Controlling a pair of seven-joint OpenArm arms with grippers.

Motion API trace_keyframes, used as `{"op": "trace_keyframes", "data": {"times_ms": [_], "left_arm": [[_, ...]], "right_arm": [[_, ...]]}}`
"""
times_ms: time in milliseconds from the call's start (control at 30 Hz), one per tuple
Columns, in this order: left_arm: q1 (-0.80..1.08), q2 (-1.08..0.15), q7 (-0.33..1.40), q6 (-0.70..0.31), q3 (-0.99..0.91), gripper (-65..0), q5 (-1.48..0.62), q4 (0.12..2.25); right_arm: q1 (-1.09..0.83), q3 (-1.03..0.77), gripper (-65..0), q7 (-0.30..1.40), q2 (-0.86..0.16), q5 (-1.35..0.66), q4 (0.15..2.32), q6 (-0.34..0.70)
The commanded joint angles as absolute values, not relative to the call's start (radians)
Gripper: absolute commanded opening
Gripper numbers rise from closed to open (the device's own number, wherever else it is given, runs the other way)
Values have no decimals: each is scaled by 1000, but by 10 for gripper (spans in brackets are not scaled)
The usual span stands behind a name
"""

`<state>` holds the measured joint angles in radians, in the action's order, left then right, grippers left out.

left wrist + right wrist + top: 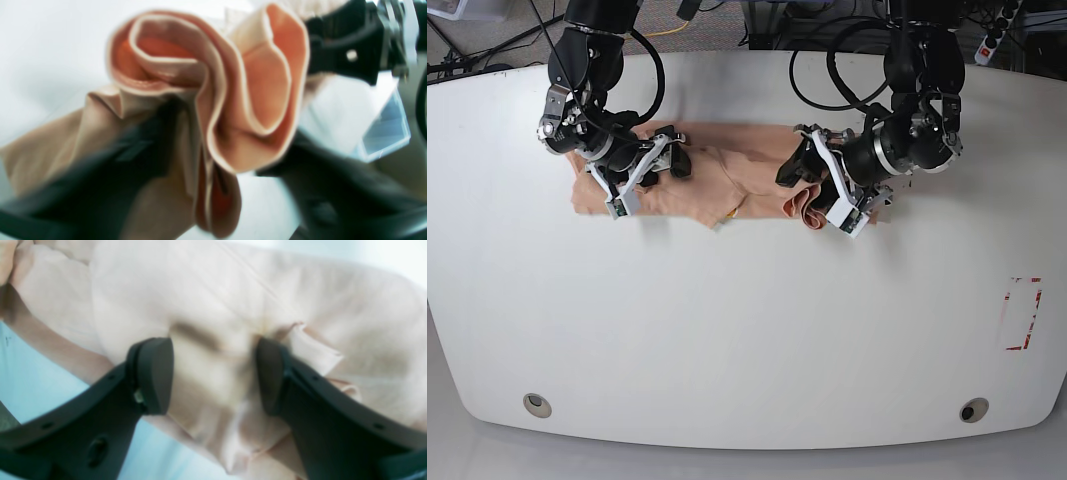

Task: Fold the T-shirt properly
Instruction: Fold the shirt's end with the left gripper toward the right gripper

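A peach T-shirt [717, 175] lies bunched in a long strip across the far half of a white worktop [747, 330], between two robot arms. In the base view the left tool [812, 195] sits at the strip's right end, where the cloth gathers into rolled folds. The left wrist view shows those folds [213, 100] curled like a rosette, deeper orange inside, with two dark fingers [100, 186] below them; the picture is blurred, so I cannot tell whether this tool grips the cloth or stands apart. The right tool [642, 170] sits over the strip's left end. In the right wrist view its two dark fingers [153, 373] stand apart, with pale wrinkled cloth [213, 323] lying between and behind them. A red-edged marking [1023, 314] sits near the worktop's right edge.
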<state>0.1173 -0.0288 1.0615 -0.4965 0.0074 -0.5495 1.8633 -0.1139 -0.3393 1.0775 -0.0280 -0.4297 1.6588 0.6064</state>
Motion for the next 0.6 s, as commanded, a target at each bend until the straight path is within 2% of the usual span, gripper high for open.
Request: {"op": "trace_keyframes", "data": {"times_ms": [0, 67, 300, 567], "left_arm": [[102, -30, 1041, -455, 53, -258, -575, 1888], [84, -30, 1041, -427, 102, -258, -568, 1910], [70, -33, 1043, -427, 232, -258, -568, 1985], [54, -84, 1043, -427, 174, -258, -526, 1986]], "right_arm": [[-101, -340, -273, 1069, -33, -443, 1673, 613], [-99, -340, -273, 1069, -33, -443, 1673, 613], [-99, -340, -273, 1069, -33, -443, 1673, 613], [-96, -341, -273, 1069, -33, -443, 1675, 613]]}}
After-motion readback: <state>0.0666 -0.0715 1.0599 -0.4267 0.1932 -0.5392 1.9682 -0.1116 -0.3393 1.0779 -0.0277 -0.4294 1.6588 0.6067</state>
